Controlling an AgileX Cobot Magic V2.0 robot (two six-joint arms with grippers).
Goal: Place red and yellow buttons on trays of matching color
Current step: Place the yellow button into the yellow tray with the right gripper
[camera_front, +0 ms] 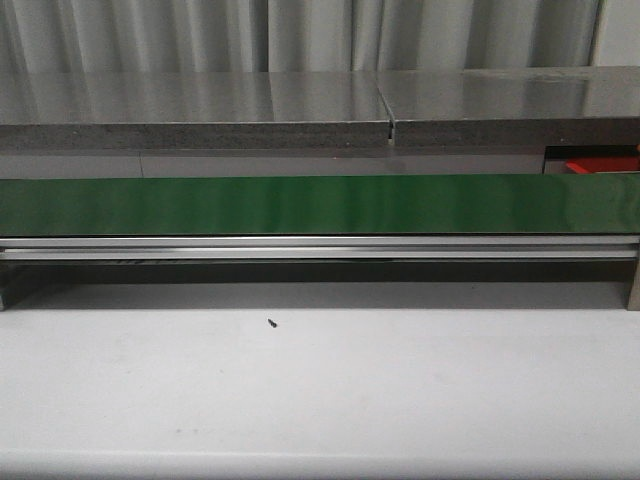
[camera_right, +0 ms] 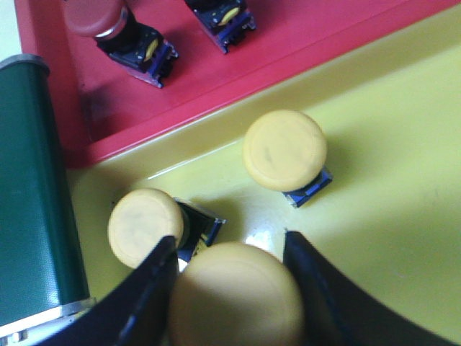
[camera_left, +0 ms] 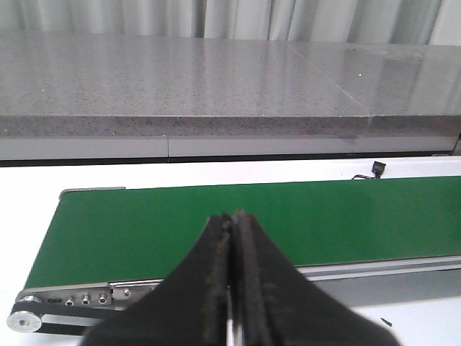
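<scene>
In the right wrist view my right gripper [camera_right: 229, 239] is shut on a yellow button [camera_right: 238, 295], held cap up just above the yellow tray [camera_right: 389, 144]. Two more yellow buttons [camera_right: 284, 150] [camera_right: 144, 225] lie in that tray. The red tray [camera_right: 302, 50] beside it holds a red button [camera_right: 97, 14] and another button's dark body [camera_right: 220, 18]. In the left wrist view my left gripper [camera_left: 232, 216] is shut and empty over the green conveyor belt [camera_left: 346, 216]. Neither gripper shows in the front view.
The belt [camera_front: 320, 205] runs across the front view with a grey stone ledge [camera_front: 200, 100] behind it. A corner of the red tray [camera_front: 600, 165] shows at its far right. A small black screw [camera_front: 271, 322] lies on the white table. The belt's end [camera_right: 29, 187] borders the trays.
</scene>
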